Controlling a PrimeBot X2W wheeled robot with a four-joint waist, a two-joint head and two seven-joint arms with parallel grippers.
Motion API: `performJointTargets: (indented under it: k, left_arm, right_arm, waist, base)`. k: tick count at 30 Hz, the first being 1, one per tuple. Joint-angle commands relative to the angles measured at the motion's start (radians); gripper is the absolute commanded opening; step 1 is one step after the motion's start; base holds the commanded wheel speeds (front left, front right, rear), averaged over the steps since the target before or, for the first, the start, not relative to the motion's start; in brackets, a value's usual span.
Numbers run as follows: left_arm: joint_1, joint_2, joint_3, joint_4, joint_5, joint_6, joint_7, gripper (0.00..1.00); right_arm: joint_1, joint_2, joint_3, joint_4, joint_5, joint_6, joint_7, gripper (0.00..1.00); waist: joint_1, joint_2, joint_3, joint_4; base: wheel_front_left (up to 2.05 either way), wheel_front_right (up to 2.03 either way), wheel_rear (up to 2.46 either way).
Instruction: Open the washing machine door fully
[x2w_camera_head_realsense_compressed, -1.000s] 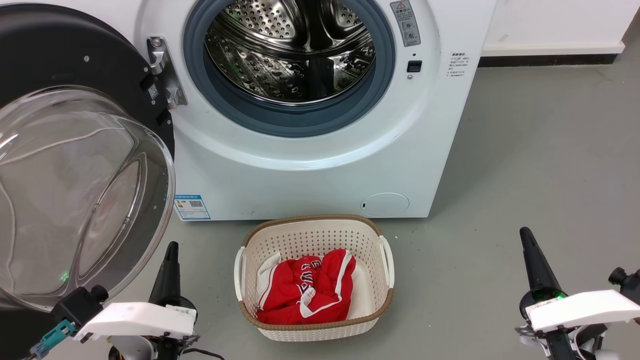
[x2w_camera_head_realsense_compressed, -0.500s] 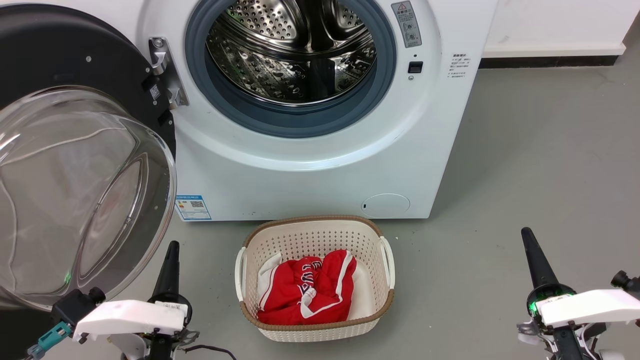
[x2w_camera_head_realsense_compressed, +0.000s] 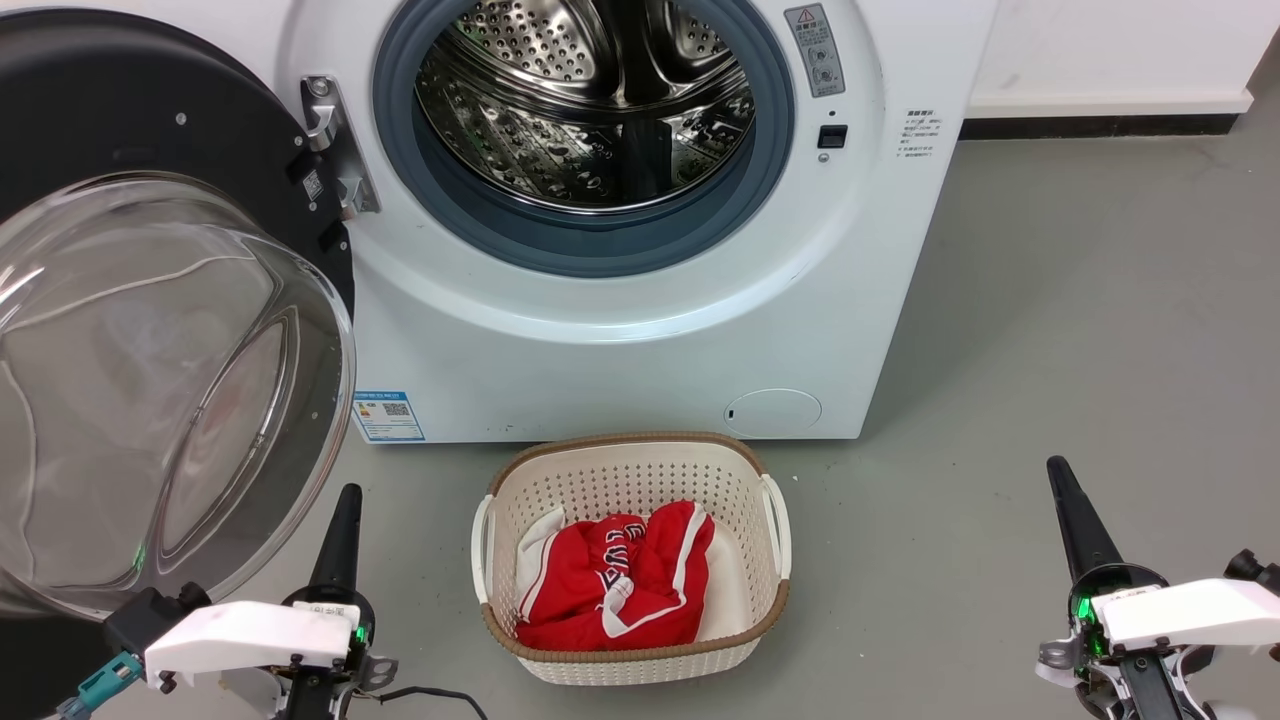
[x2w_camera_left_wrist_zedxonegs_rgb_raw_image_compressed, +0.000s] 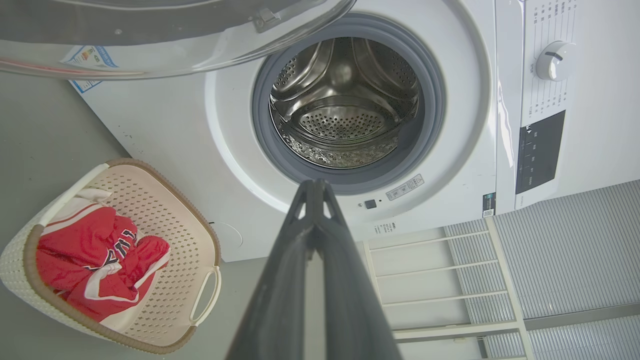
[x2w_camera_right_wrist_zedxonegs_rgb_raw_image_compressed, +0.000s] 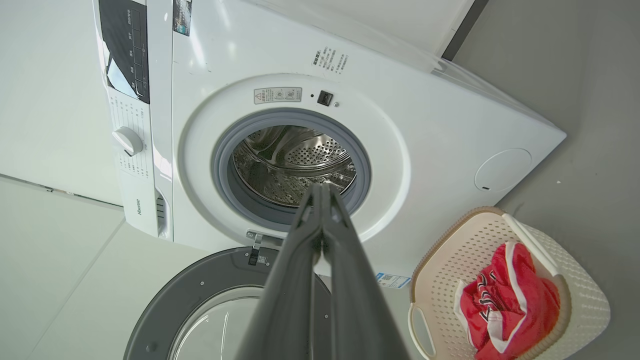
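The white washing machine (x2w_camera_head_realsense_compressed: 620, 340) stands in front of me with its steel drum (x2w_camera_head_realsense_compressed: 590, 100) exposed. The washing machine door (x2w_camera_head_realsense_compressed: 120, 110), a black disc with a bulging glass bowl (x2w_camera_head_realsense_compressed: 150, 380), hangs swung out to the left on its metal hinge (x2w_camera_head_realsense_compressed: 330, 150). My left gripper (x2w_camera_head_realsense_compressed: 348, 495) is shut and empty, low beside the bowl's lower right edge and apart from it. My right gripper (x2w_camera_head_realsense_compressed: 1056, 470) is shut and empty over the floor at the lower right. In the left wrist view, the left gripper (x2w_camera_left_wrist_zedxonegs_rgb_raw_image_compressed: 315, 185) points at the porthole with the door (x2w_camera_left_wrist_zedxonegs_rgb_raw_image_compressed: 150, 30) above. In the right wrist view, the right gripper (x2w_camera_right_wrist_zedxonegs_rgb_raw_image_compressed: 320, 189) points at the drum with the door (x2w_camera_right_wrist_zedxonegs_rgb_raw_image_compressed: 200, 290) below.
A cream perforated laundry basket (x2w_camera_head_realsense_compressed: 630, 442) holding red clothing (x2w_camera_head_realsense_compressed: 610, 585) sits on the grey floor just before the machine, between my two grippers. Open floor (x2w_camera_head_realsense_compressed: 1080, 300) lies to the right. A white rack (x2w_camera_left_wrist_zedxonegs_rgb_raw_image_compressed: 440, 280) stands beside the machine in the left wrist view.
The head view has shifted very slightly. Both grippers sit a touch lower in it, the right one a little further right. The door has not moved.
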Motion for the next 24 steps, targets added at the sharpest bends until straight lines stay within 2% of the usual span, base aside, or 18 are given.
performJointTargets:
  k: [1,24]
  left_arm:
    - [-0.025,0.001,0.006,-0.001,-0.027,-0.006,0.008,0.0]
    - [-0.036,-0.004,0.021,0.027,-0.215,-0.018,0.056,0.0]
  right_arm:
    - [-0.026,-0.005,-0.004,-0.001,0.029,0.0,0.005,0.0]
    - [-0.039,0.0,-0.023,0.031,0.214,0.0,0.041,0.0]
  waist:
    - [0.0,0.0,0.0,0.0]
    - [0.0,0.0,-0.004,0.005]
  base:
    - [0.0,0.0,0.0]
    - [0.0,0.0,0.0]
